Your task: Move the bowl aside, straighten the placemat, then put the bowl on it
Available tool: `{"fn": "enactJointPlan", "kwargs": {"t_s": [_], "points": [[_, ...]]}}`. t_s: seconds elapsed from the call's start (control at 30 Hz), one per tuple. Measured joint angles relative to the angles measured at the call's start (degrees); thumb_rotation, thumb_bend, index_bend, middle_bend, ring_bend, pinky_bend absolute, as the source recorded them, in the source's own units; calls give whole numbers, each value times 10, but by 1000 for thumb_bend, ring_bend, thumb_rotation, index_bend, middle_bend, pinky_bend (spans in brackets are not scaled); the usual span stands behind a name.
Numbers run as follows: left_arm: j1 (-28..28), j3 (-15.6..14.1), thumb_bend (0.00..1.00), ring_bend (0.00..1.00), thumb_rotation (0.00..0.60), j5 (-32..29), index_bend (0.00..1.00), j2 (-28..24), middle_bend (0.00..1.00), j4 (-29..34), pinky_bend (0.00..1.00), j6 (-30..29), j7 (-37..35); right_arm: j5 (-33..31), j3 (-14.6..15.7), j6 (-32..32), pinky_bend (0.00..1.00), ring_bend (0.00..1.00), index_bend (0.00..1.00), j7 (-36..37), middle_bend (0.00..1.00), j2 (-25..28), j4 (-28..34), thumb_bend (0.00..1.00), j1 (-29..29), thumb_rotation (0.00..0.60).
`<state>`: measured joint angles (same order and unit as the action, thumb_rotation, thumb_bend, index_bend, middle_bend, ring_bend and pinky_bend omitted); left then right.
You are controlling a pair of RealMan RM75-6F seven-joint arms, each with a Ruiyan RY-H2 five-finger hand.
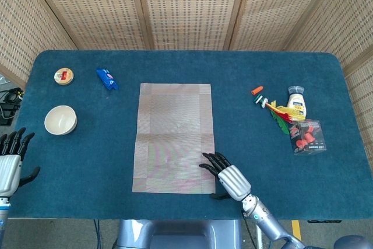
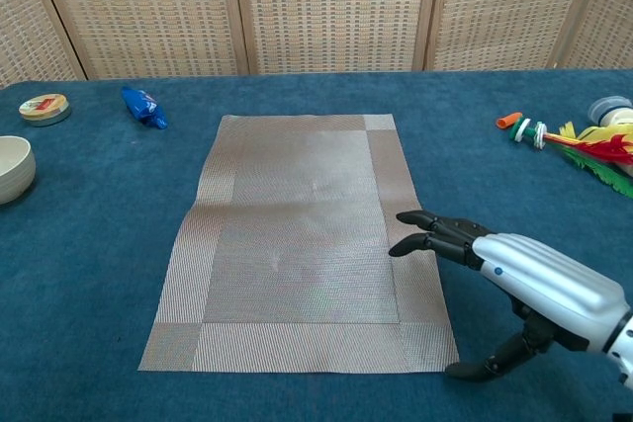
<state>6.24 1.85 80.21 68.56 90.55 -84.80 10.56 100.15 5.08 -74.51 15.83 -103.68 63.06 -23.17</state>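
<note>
The woven grey placemat (image 1: pixel 173 137) (image 2: pixel 302 239) lies in the middle of the blue table, its long side running away from me. The cream bowl (image 1: pixel 60 119) (image 2: pixel 14 167) stands empty on the cloth at the left, off the mat. My right hand (image 1: pixel 228 177) (image 2: pixel 529 279) is open over the mat's near right corner, fingers stretched toward the right border, thumb down beside the edge; whether they touch the mat I cannot tell. My left hand (image 1: pixel 10 163) is open at the table's near left edge, apart from the bowl, and shows only in the head view.
A round tin (image 1: pixel 63 76) and a blue wrapper (image 1: pixel 106 78) lie at the back left. At the right are an orange piece (image 1: pixel 257 90), a small jar (image 1: pixel 297 101), bright feathers (image 1: pixel 282 115) and a pack of red pieces (image 1: pixel 307 136).
</note>
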Motion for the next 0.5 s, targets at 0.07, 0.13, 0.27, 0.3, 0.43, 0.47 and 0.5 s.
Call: {"fn": "enactJointPlan", "kwargs": {"t_s": [0.07, 0.13, 0.27, 0.3, 0.43, 0.47, 0.5], "points": [[-1, 1, 261, 0, 600, 2, 113, 0, 0, 0, 0, -1, -1, -1, 3, 3, 0, 0, 213, 1, 0, 5, 3, 128, -1, 600], [-1, 2, 260, 0, 600, 2, 114, 0, 0, 0, 0, -1, -2, 0, 7, 5, 0, 0, 213, 1, 0, 10, 4, 128, -2, 600], [-3, 4, 261, 0, 600, 0, 115, 0, 0, 1, 0, 0, -2, -1, 11, 13, 0, 0, 213, -1, 0, 15, 4, 129, -4, 600], [-3, 4, 260, 0, 600, 1, 115, 0, 0, 1, 0, 0, -2, -4, 11, 17, 0, 0, 213, -1, 0, 15, 4, 129, -5, 600], [-4, 5, 260, 0, 600, 3, 115, 0, 0, 1, 0, -1, -3, -13, 11, 28, 0, 0, 213, 2, 0, 13, -1, 129, -6, 600], [-4, 6, 261, 0, 600, 4, 116, 0, 0, 1, 0, -1, -4, -13, 11, 28, 0, 0, 213, 2, 0, 12, -2, 129, -6, 600], [-4, 6, 261, 0, 600, 4, 117, 0, 0, 1, 0, -2, -4, -15, 10, 28, 0, 0, 213, 1, 0, 10, -4, 130, -6, 600]]}}
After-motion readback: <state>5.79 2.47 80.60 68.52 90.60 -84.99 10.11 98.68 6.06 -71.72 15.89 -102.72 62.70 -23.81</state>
